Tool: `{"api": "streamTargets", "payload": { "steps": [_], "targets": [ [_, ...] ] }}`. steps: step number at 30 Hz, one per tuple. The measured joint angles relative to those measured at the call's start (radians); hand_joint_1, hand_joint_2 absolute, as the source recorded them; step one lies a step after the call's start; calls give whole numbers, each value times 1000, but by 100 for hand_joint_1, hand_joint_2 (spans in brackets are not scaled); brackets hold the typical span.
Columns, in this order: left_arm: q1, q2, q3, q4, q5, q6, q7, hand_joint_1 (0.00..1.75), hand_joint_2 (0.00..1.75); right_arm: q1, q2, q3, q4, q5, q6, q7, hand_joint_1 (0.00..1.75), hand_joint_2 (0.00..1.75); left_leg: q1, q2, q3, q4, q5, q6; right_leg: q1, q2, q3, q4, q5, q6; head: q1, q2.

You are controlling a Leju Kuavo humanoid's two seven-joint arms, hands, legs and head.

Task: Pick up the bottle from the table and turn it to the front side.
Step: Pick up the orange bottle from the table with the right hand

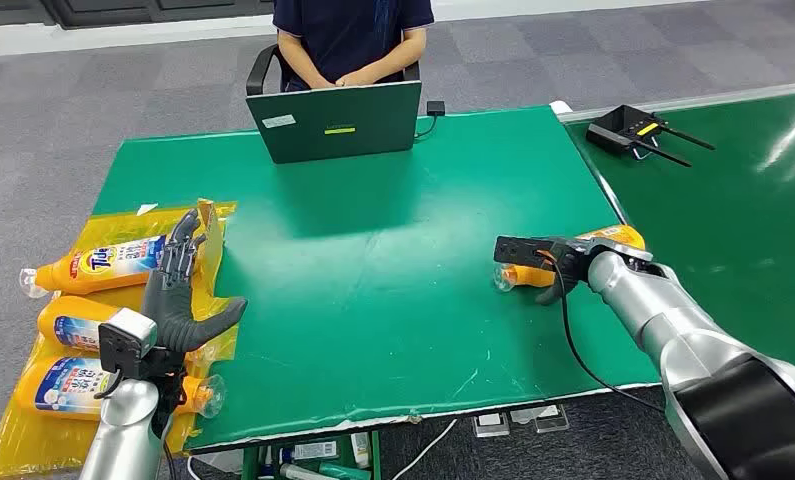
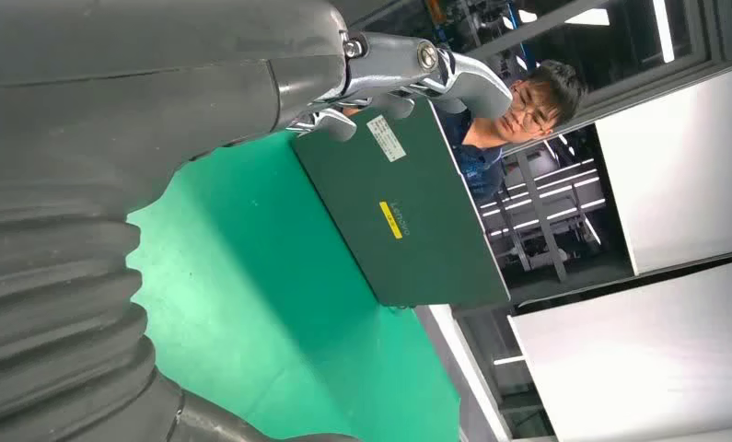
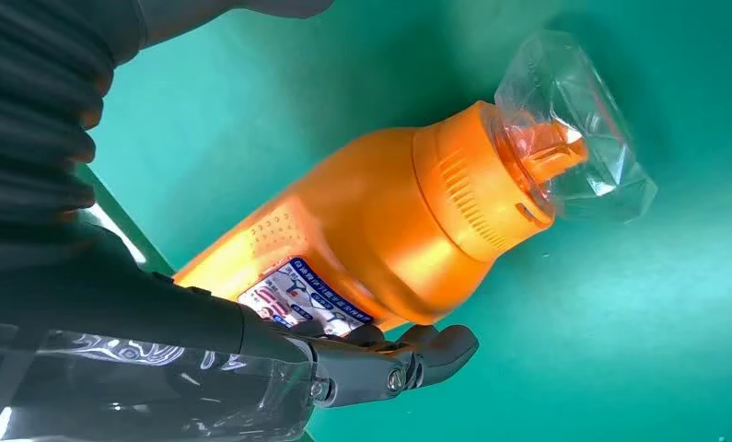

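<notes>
An orange bottle with a clear cap lies on its side on the green table, near its right edge. My right hand reaches over the bottle's body. In the right wrist view the dark fingers lie along the labelled side of the bottle, and the thumb stands off on the other side with green table showing between. The bottle rests on the table. My left hand is raised over the table's left end, fingers spread and holding nothing; the left wrist view has its grey cover.
A yellow sheet at the left end carries three more orange bottles. A dark green laptop stands at the far edge with a person seated behind it. A black device lies on a second green table.
</notes>
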State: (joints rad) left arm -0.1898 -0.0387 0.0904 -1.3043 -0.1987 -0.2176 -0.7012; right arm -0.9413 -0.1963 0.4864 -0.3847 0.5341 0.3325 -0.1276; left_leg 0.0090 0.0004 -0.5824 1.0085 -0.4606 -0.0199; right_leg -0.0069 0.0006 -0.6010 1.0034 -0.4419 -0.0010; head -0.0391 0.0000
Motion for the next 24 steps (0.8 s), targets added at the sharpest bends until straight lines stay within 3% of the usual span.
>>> {"api": "streamTargets", "payload": {
  "steps": [16, 17, 20, 21, 24],
  "targets": [
    [0, 1, 0, -1, 2, 3, 0, 0, 175, 49, 28, 0, 10, -22, -12, -1, 0, 175, 0, -1, 4, 0, 0, 1, 1, -1, 5, 0, 0, 0, 0, 0],
    [0, 1, 0, -1, 2, 3, 0, 0, 175, 56, 29, 0, 10, -22, -12, -1, 18, 175, 0, -1, 4, 0, 1, 1, 0, -1, 5, 0, 0, 0, 0, 0],
    [-1, 1, 0, -1, 2, 3, 0, 0, 175, 69, 30, 0, 12, -23, -14, -2, 149, 175, 0, 0, 3, 0, 0, 0, 0, -1, 4, 0, 0, 0, 0, 0],
    [-1, 1, 0, -1, 2, 3, 0, 0, 175, 70, 31, 0, 12, -24, -14, -2, 175, 175, 0, 0, 3, 0, 0, 0, 0, 0, 3, 0, 0, 0, 0, 0],
    [-1, 1, 0, -1, 2, 3, 0, 0, 175, 69, 31, 0, 14, -29, -16, -3, 175, 175, 0, 0, 3, 0, 0, 0, 0, 0, 3, 0, 0, 0, 0, 0]
  ]
}}
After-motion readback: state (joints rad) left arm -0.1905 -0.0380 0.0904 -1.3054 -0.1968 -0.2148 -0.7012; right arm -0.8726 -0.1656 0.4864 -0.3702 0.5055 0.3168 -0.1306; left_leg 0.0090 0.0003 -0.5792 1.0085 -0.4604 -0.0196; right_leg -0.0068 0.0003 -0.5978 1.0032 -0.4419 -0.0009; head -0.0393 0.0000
